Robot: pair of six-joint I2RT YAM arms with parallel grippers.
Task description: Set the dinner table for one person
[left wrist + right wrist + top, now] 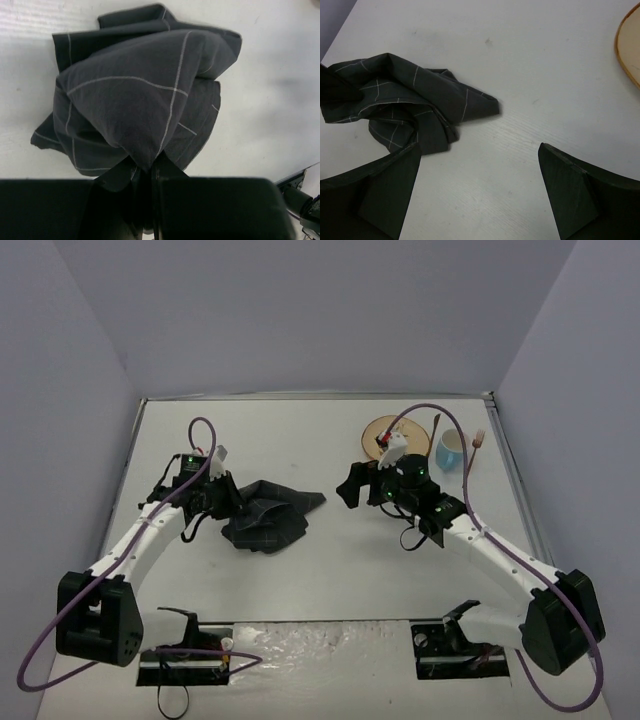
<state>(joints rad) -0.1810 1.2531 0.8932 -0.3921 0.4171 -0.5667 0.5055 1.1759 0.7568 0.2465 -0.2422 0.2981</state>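
1. Counter [320, 570]: white, metal-rimmed, spanning the view beneath both arms.
2. Left fingers [210, 207]: clamped on an edge of the crumpled dark placemat [135, 100], left of centre.
3. Right fingers [570, 195]: spread apart, hovering right of the placemat.
4. Wooden plate [375, 428], blue mug [451, 449]: far right.

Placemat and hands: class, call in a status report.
Left hand shut on crumpled placemat. Right hand open, empty. Wooden plate and cup sit far right on dinner table.

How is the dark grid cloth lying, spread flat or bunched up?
Bunched up. The cloth sits in a crumpled heap of overlapping folds, and the left tool pinches one corner of it.
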